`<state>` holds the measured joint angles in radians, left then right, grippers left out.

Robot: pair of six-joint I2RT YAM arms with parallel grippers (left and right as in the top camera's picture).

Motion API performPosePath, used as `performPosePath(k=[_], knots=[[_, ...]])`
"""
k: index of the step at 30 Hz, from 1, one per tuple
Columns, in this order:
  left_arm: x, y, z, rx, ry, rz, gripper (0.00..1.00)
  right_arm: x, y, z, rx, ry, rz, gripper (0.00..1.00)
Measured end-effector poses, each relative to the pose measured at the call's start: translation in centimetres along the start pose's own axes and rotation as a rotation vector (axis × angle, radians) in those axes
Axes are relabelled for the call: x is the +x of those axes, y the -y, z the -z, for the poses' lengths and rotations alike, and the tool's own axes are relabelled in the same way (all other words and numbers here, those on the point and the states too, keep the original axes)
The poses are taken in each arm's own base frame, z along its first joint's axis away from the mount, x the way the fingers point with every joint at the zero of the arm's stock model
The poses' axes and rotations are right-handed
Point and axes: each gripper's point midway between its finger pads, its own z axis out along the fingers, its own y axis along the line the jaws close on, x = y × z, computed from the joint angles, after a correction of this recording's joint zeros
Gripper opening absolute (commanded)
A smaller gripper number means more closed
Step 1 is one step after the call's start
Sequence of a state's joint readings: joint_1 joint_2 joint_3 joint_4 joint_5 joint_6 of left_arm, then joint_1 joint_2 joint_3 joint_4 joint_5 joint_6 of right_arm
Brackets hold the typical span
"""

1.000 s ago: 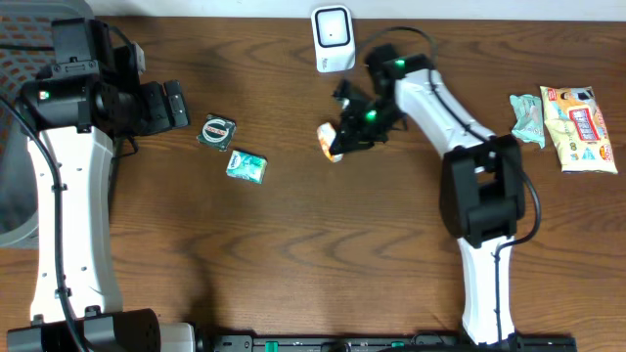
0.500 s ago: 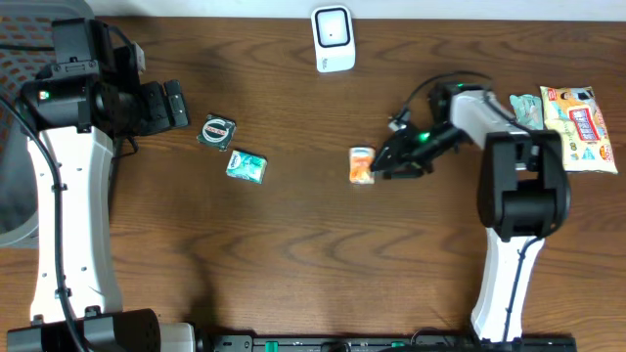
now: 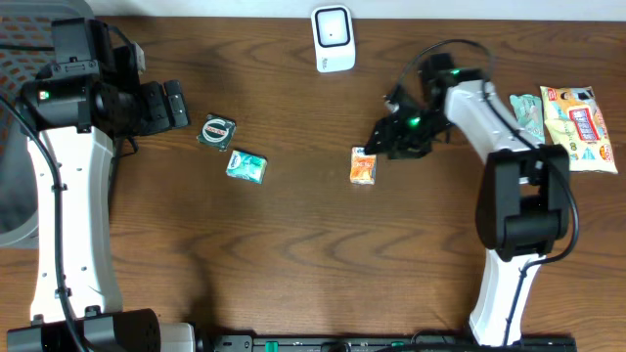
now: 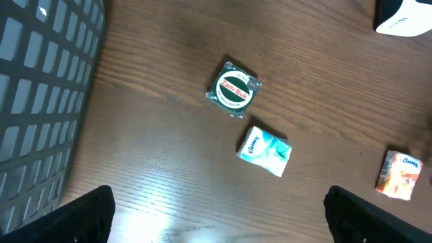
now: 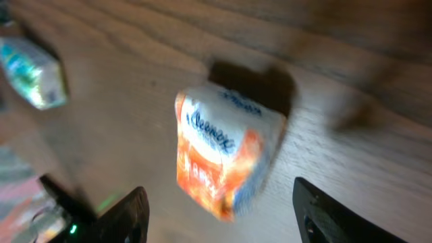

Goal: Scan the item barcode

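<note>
Orange tissue pack lies flat on the table, printed face up, just right of centre. Its long axis runs about 12 to 6 in the overhead view. The white branded end is toward 12 and the orange end toward 6, slightly tilted. The white scanner stands at the 12 o'clock edge, well apart from the pack and around 11 o'clock from it.

Right gripper sits just beside the pack at its 1 o'clock. In the right wrist view its fingers stand wide on either side of the pack, with no contact and nothing held. Left gripper is at 9 to 10 o'clock of the table, fully spread and empty.

A square green pack and a teal tissue pack lie close together at 9 o'clock of the orange pack, well apart from it. A green packet and a wipes packet are at the 3 o'clock edge. The surface is dark wood-grain. A grey mesh basket is at the far 9 o'clock side.
</note>
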<state>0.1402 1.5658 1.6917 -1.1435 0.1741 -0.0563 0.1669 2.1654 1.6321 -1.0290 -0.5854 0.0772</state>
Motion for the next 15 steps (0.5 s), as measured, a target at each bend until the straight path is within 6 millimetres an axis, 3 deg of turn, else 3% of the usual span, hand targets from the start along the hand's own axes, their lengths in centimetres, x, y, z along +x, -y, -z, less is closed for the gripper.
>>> performPosePath(k=[4,8,10,11,12,15], knots=[[0.0,0.0,0.0,0.000,0.000,0.000,0.98,0.3,-0.1,-2.3,0.057,0.004,-0.052,0.59],[0.0,0.0,0.0,0.000,0.000,0.000,0.98,0.4,0.5,-3.3,0.091,0.017,-0.108,0.49],[0.0,0.0,0.0,0.000,0.000,0.000,0.98,0.3,0.8,-3.4,0.100,0.029,-0.130,0.39],[0.0,0.0,0.0,0.000,0.000,0.000,0.98,0.2,0.9,-3.4,0.102,0.034,-0.138,0.17],[0.0,0.0,0.0,0.000,0.000,0.000,0.98,0.4,1.0,-3.5,0.102,0.036,-0.144,0.05],[0.0,0.0,0.0,0.000,0.000,0.000,0.98,0.6,0.9,-3.6,0.093,0.034,-0.161,0.01]])
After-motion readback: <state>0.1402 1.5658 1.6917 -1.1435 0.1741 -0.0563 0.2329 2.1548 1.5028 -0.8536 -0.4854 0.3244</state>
